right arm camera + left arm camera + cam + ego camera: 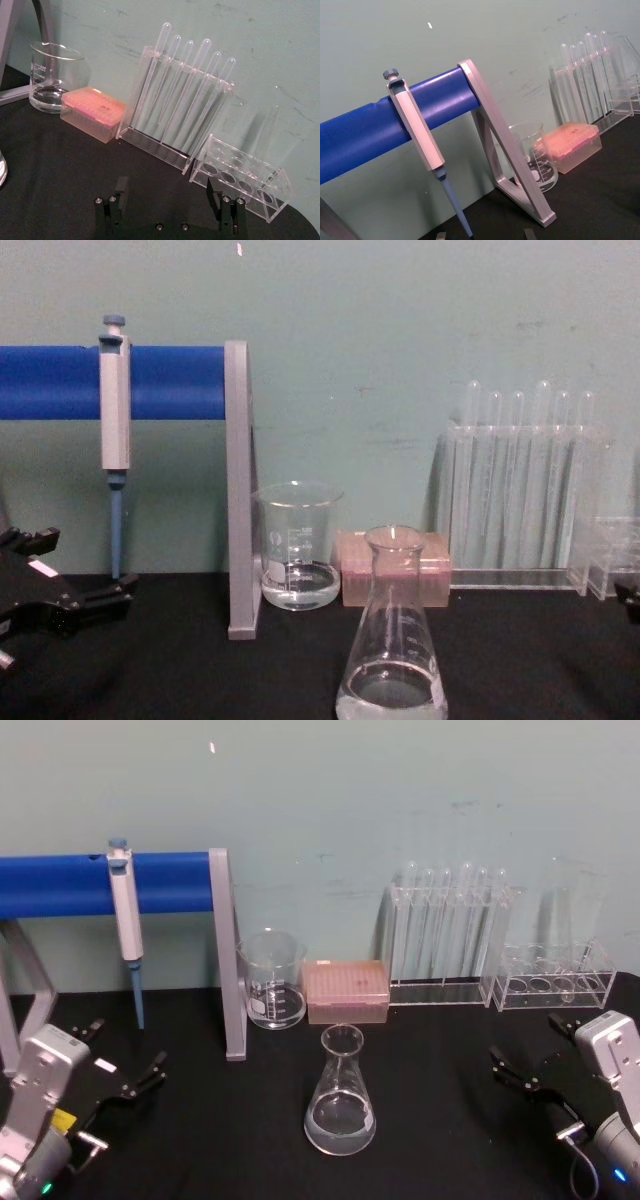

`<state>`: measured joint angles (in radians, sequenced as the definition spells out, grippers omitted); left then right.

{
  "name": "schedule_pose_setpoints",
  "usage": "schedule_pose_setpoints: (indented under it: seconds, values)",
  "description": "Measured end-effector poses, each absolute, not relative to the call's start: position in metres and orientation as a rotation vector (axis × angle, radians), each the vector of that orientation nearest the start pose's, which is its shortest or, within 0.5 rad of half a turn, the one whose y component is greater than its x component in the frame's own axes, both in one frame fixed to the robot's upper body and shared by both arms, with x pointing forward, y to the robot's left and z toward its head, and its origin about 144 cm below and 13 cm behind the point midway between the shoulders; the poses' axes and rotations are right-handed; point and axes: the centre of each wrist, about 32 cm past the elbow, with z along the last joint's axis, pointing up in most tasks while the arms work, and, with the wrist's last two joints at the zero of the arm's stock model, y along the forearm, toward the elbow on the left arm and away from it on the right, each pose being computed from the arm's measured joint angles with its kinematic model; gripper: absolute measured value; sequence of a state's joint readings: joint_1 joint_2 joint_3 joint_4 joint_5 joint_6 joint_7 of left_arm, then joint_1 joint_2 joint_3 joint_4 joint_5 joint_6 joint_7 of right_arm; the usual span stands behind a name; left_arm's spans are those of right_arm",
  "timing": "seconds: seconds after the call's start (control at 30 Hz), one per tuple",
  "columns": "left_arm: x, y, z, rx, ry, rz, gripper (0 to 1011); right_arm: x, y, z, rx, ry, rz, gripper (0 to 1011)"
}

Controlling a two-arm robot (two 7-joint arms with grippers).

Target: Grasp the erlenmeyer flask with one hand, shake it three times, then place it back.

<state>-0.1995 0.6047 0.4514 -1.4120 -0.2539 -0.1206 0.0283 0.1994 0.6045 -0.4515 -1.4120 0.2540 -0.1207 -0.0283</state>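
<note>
While upright, erlenmeyer flask (341,1098) well apart from left gripper (128,1046), right gripper (524,1042)

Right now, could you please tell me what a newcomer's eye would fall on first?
The bright blue bar at the back left stands out first, with a pipette hanging from it. Next comes the glass flask, standing alone front and centre between the left gripper and the right gripper, both open.

A pale green wall (400,780) fills the upper half of the frame, scuffed with dark marks at centre right and one small white speck (211,747) near the top. A black table (220,1130) covers the lower part.
</note>
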Motion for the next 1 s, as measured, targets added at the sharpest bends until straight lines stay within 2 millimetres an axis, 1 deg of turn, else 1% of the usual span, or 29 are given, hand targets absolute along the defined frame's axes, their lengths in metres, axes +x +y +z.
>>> schedule_pose_setpoints:
  seconds: [1.0]
  values:
    - [0.4886,0.3097,1.1398,0.304,-0.285,1.248,1001,0.4878,-0.3100,1.1406,-0.305,-0.281,-1.244,1002]
